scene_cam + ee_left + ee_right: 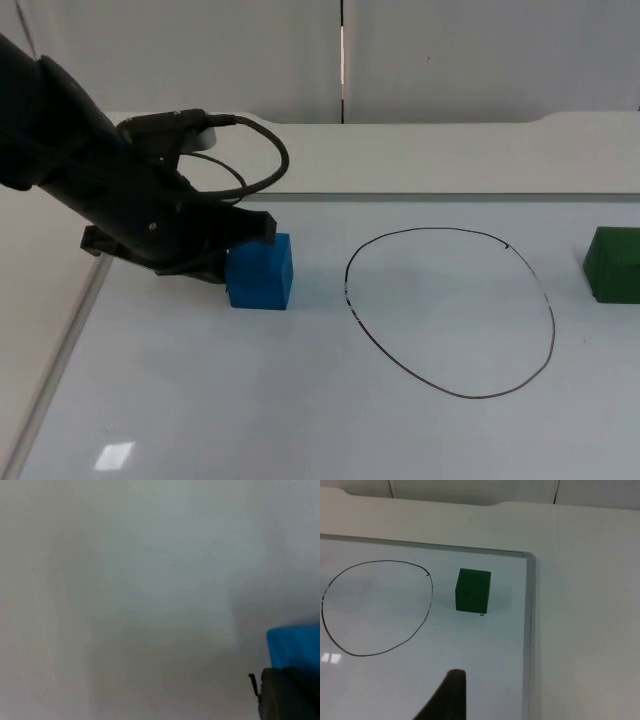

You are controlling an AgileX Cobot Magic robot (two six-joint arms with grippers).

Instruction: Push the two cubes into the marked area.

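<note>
From the top view, the left end effector (245,232) sits low on the white tabletop (300,420), pressed against the left face of the blue cube (261,272); whether its fingers are spread or pressed together cannot be told, since the arm's body covers them; the cube lies directly to the picture's right of that end effector, and the marked area (450,312), a hand-drawn black oval, lies further right along the same line, a short gap apart from the cube; so the push this moment turns on looks like a straight shove rightward, end effector, cube and oval being nearly in a row; the cube is still wholly outside the line. The green cube (613,264) stands beyond the oval's far right side, also outside it and near the tabletop's edge.

In the left wrist view, the blue cube (294,646) is seen right up against a dark fingertip (285,695), with bare tabletop beyond; this agrees with contact, though the state of the left end effector cannot be told here either.

In the right wrist view, the green cube (472,590) stands just beside the oval (376,608), between it and the tabletop's raised rim (529,630); the right end effector's dark fingertip (449,695) hangs well apart from that cube, and its spread cannot be judged; the right arm waits, and it is plainly the nearer arm for the green cube, which would need pushing toward the oval, away from the rim.
</note>
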